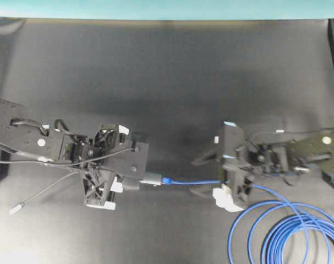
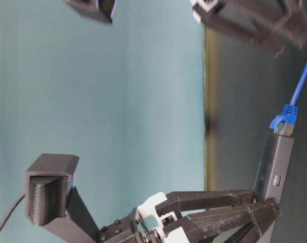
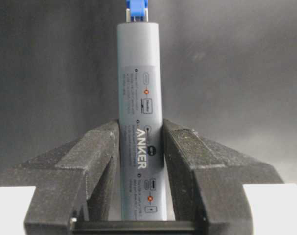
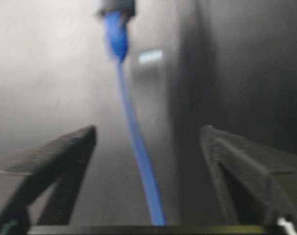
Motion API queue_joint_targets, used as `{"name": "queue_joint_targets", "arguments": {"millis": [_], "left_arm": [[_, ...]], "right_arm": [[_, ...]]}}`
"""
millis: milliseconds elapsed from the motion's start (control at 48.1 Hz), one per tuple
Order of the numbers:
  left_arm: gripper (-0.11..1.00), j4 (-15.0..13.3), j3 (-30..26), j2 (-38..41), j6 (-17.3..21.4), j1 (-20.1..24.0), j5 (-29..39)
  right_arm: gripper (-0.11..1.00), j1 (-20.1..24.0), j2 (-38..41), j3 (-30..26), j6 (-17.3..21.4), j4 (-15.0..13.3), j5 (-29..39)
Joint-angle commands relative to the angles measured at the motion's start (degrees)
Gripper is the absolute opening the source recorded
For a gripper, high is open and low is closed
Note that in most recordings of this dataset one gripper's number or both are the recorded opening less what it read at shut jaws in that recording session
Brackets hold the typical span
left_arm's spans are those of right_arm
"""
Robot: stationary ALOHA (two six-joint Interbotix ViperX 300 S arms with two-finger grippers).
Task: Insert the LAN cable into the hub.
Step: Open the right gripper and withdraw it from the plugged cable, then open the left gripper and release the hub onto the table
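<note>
A matte black tabletop [image 1: 172, 82] fills the room's centre, with a flat teal wall [image 2: 123, 91] behind it. The left gripper [image 3: 141, 147] is clamped on the hub [image 3: 140, 83], its 2 fingers [image 3: 97, 166] pressing the grey bar's sides. At the hub's far tip sits the LAN cable [image 1: 191, 181] plug, seated in the port. The cable runs on between the spread jaws of the right gripper [image 4: 148, 147], touching neither, then loops on the tabletop beside that arm.
</note>
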Motion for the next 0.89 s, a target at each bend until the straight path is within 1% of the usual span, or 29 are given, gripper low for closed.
{"name": "queue_joint_targets", "arguments": {"millis": [0, 145, 603, 623, 707, 769, 831, 873], "left_arm": [[0.28, 0.2, -0.3, -1.0, -0.2, 0.1, -0.3], [0.28, 0.2, -0.1, -0.9, -0.2, 0.2, -0.4], [0.3, 0.2, 0.5, -0.8, -0.5, 0.4, -0.3], [0.33, 0.2, 0.5, -0.8, -0.6, 0.4, -0.2], [0.59, 0.2, 0.5, -0.8, -0.5, 0.6, -0.3], [0.76, 0.2, 0.5, -0.9, -0.5, 0.8, -0.2], [0.87, 0.2, 0.8, -1.1, -0.5, 1.1, -0.2], [0.9, 0.2, 1.1, -1.7, -0.6, 1.2, 0.0]], "right_arm": [[0.85, 0.4, -2.2, 1.1, 2.0, 0.1, -0.7], [0.85, 0.4, -3.9, 2.8, 3.5, 0.1, -1.3], [0.85, 0.5, -7.7, 6.0, 3.5, 0.1, -1.8], [0.85, 0.4, -8.0, 6.2, 3.5, 0.1, -1.8], [0.85, 0.5, -9.8, 7.5, 3.6, 0.1, -1.8], [0.85, 0.5, -11.2, 8.4, 3.6, 0.1, -1.8], [0.85, 0.4, -12.7, 9.3, 3.6, 0.1, -1.8], [0.85, 0.5, -13.8, 10.0, 3.6, 0.1, -1.6]]}}
